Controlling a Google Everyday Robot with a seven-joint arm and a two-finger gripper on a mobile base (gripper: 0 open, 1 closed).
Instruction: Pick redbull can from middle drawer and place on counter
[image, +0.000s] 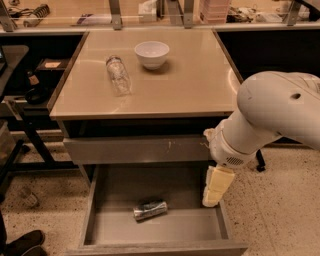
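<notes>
Since the redbull can (150, 210) lies on its side near the front of the middle drawer (187, 227), I should swing my gripper (212, 200), hanging by the right wall, left and down across its slim body; whether it is open or closed I cannot tell.

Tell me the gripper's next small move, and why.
Probably move the gripper across and down toward the redbull can: it hangs at the open middle drawer's right side in the view, while the can lies on its side near the floor's centre, apart from it.
</notes>
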